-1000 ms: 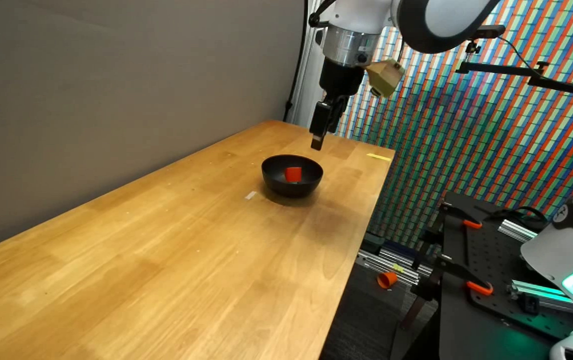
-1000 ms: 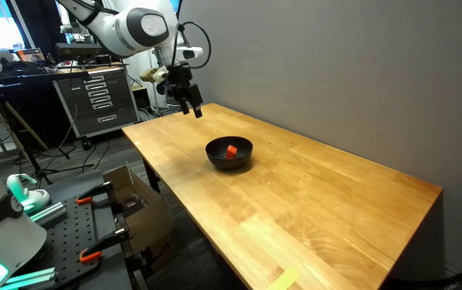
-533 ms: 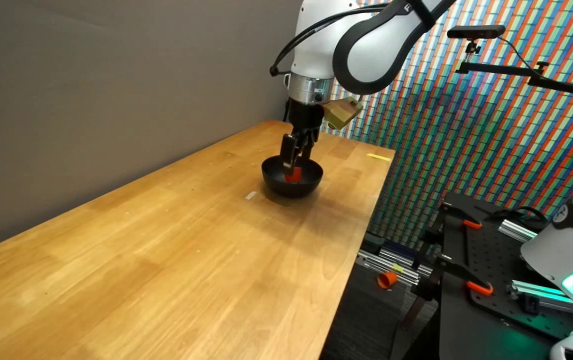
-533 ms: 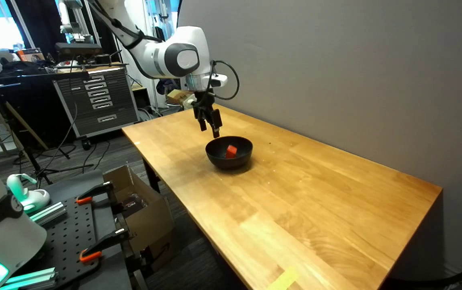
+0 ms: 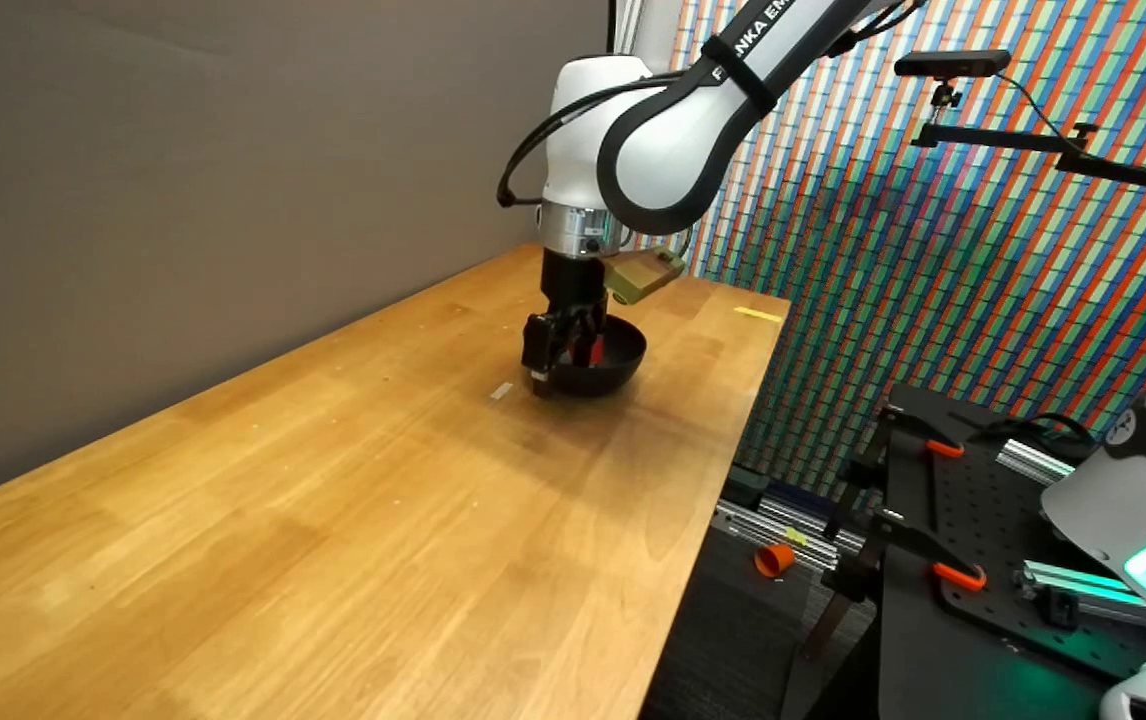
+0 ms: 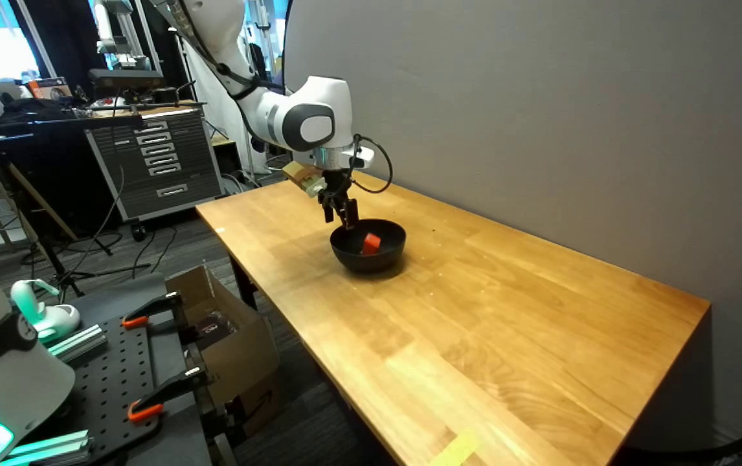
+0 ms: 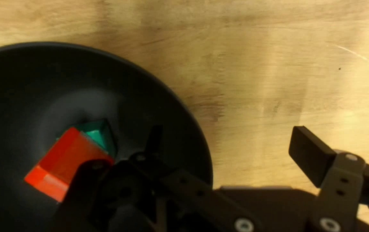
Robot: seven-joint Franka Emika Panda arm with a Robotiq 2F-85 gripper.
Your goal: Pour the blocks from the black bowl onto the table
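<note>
In an exterior view the black bowl [image 6: 366,263] stands upright on the table [image 6: 513,336], toward its far left end; in the wrist view the red block [image 7: 68,154] lies inside, left of the green block [image 7: 98,136] and partly hiding it; the gripper [image 7: 231,146], fingers spread wide, holds nothing, with the bowl's right rim between its fingertips.
</note>
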